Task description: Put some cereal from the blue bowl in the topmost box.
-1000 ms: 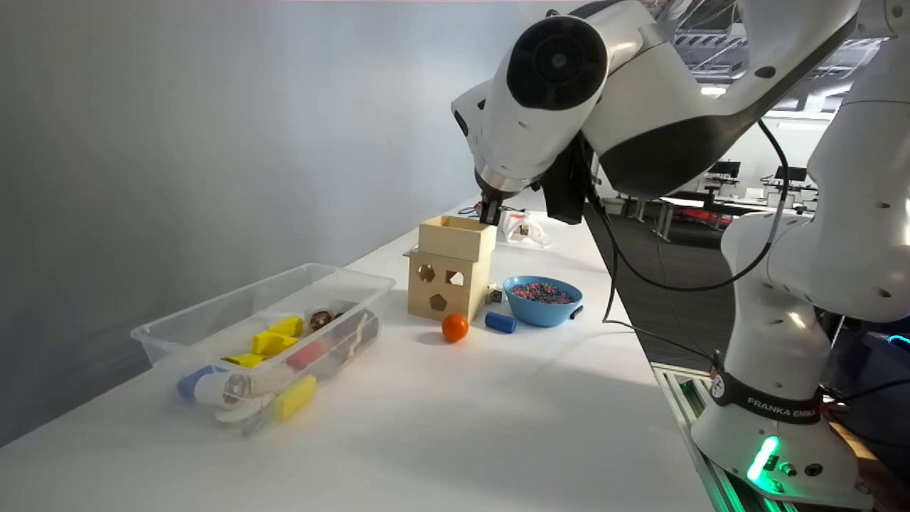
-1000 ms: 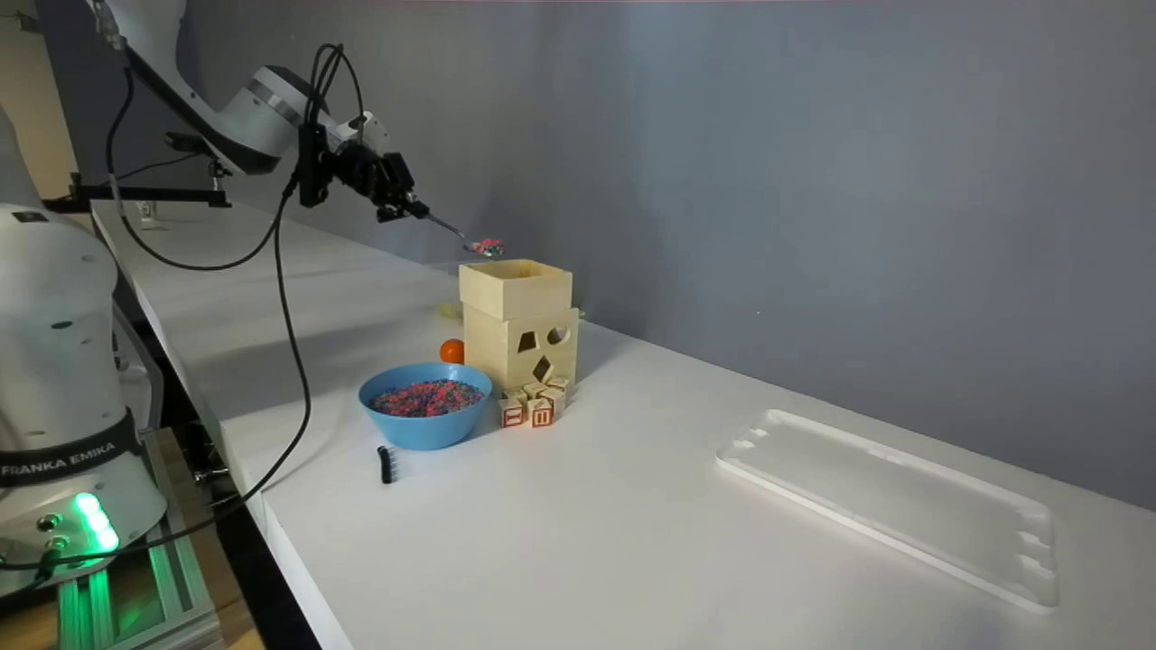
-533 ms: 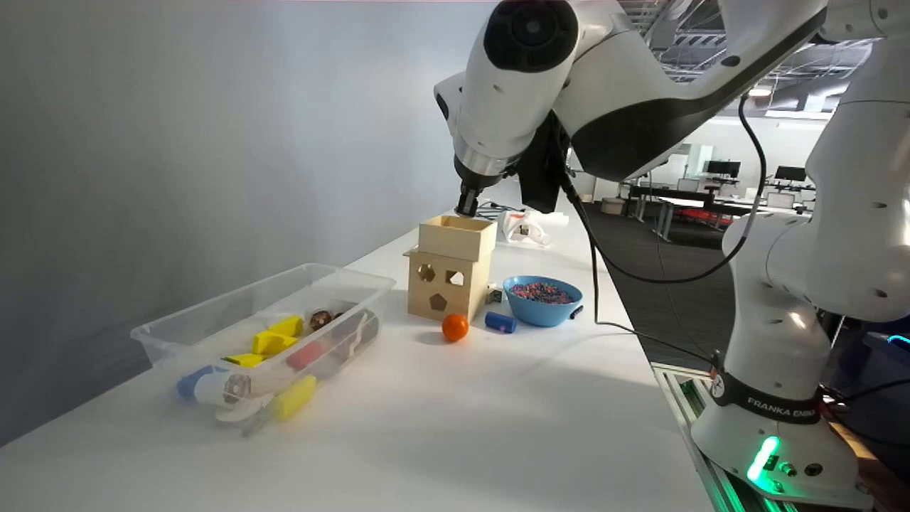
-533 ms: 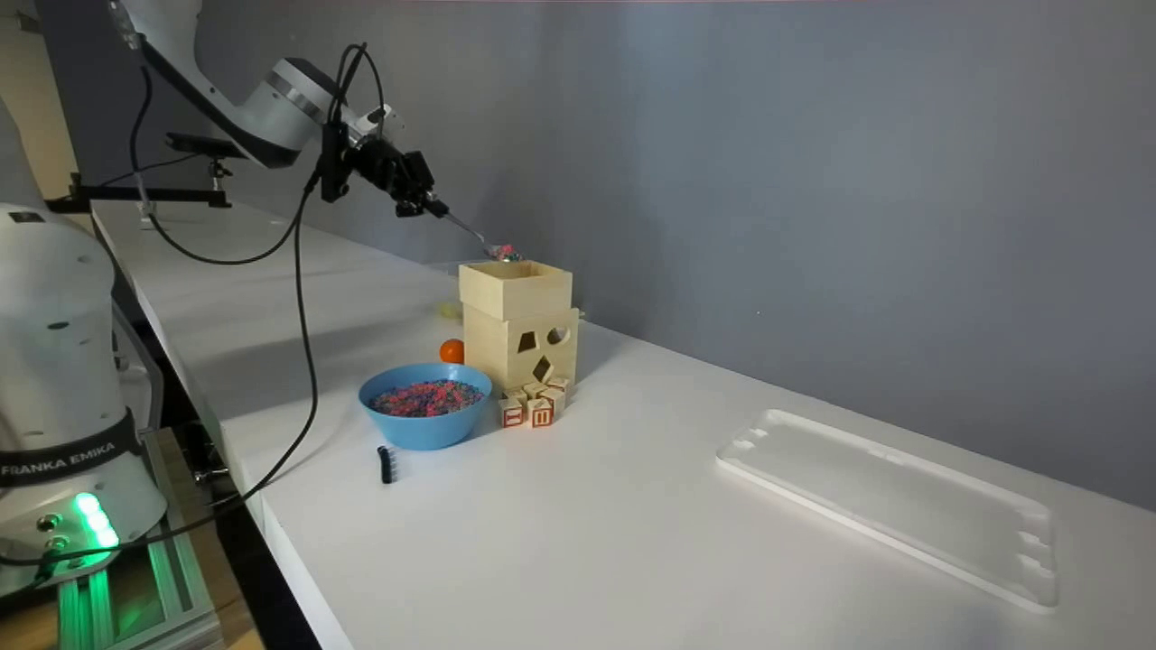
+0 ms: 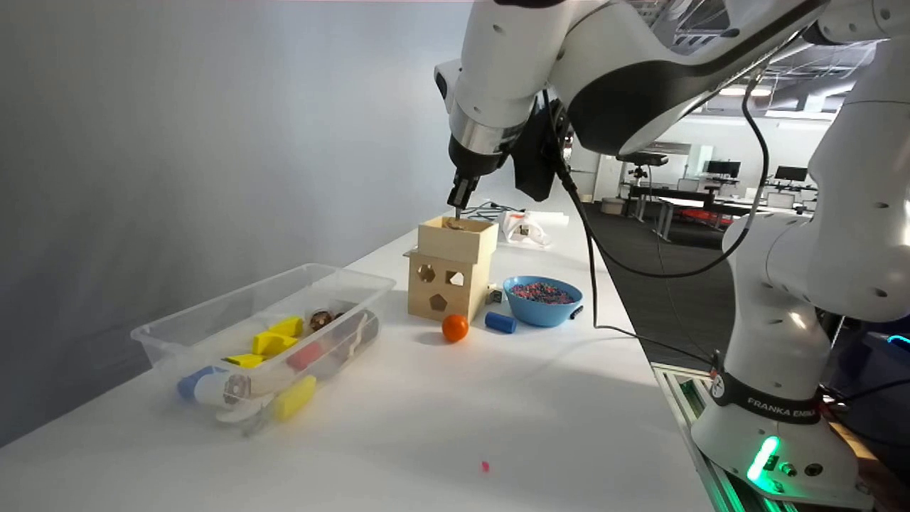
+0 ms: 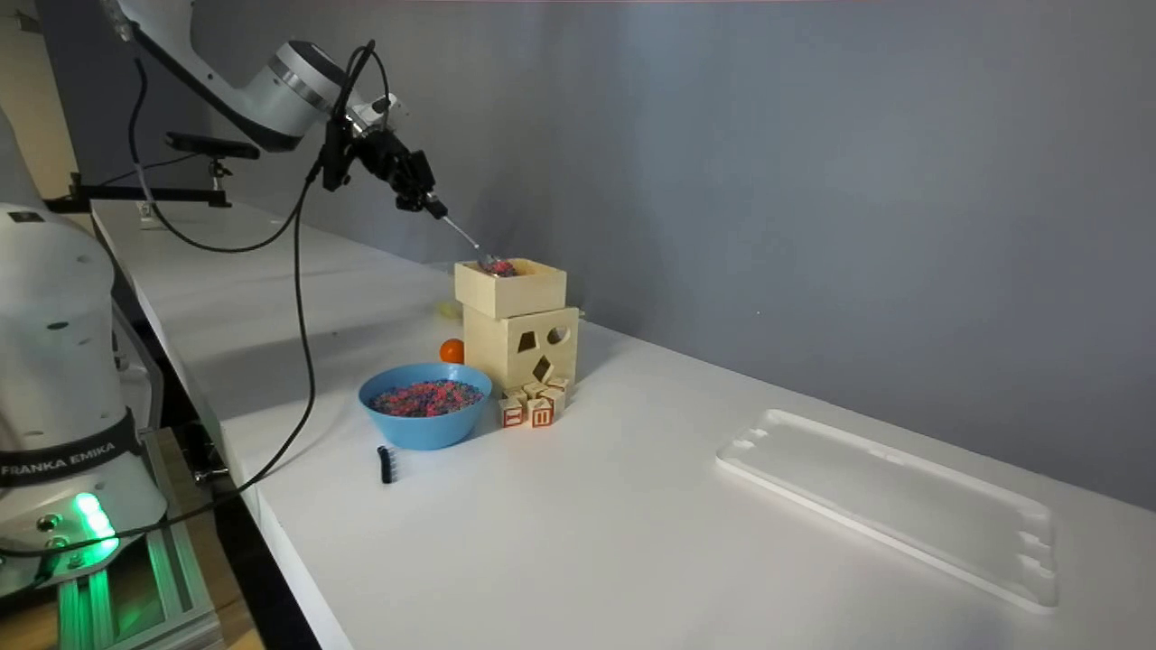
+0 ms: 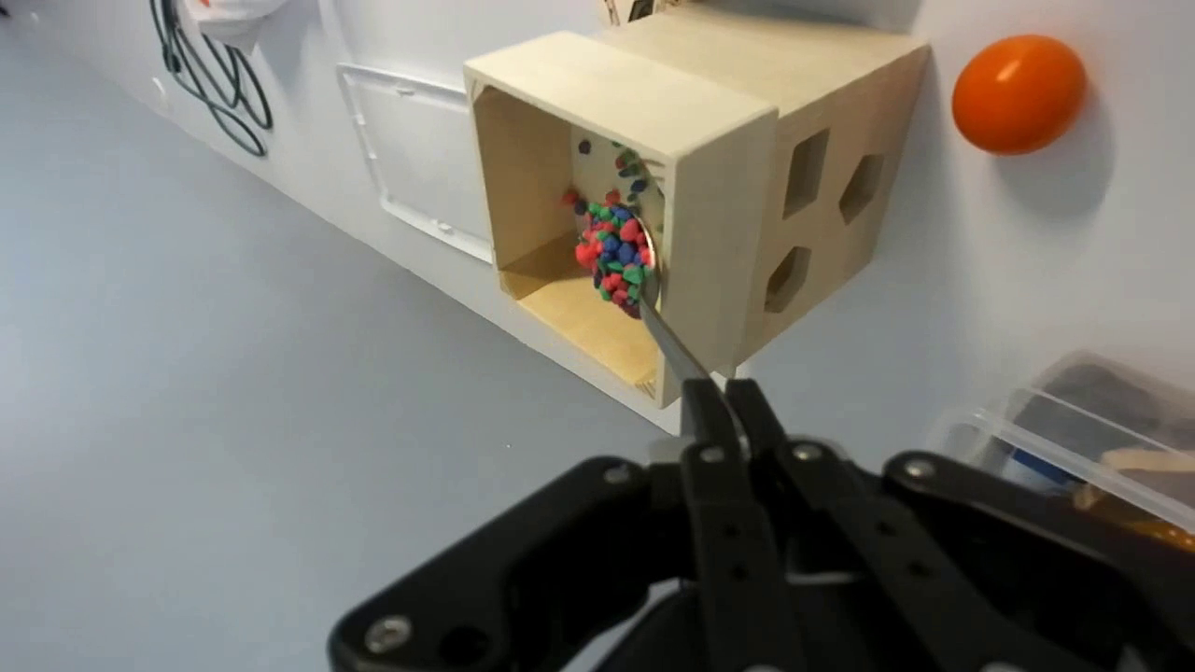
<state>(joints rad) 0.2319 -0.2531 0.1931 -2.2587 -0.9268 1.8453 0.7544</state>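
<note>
Spoon (image 7: 670, 342) with its head lowered into the topmost box (image 6: 533, 296), carrying a heap of cereal (image 7: 616, 252) in red, green and blue bits. We see the hand (image 7: 720, 392) pinching the spoon's handle between its fingertips, above and to one side of the box. One second earlier the spoon's head stands above the rim, and half a second earlier it is close over the rim; now we find it below the rim, inside the box, with the handle sloping down more steeply. In the wrist view we also note a few loose bits inside the box, past the spoon's head. Whether the head touches the box wall we cannot tell. The topmost box itself sits slightly displaced from its earlier position, still upright on the tan box with cut-out shapes (image 5: 439, 288). A small pink-red speck (image 5: 485, 466) is new in an exterior view, seen against the desk (image 6: 632, 524); we cannot tell whether it rests there.

Elsewhere we observe the same arrangement as before. The blue bowl (image 6: 424, 433) holds the remaining cereal. A blue cylinder (image 5: 500, 322) lies between the bowl and an orange ball (image 5: 455, 328), and lettered blocks (image 6: 539, 411) stand just beside the lower box. The clear tub (image 5: 341, 284) is well apart from the bowl.
</note>
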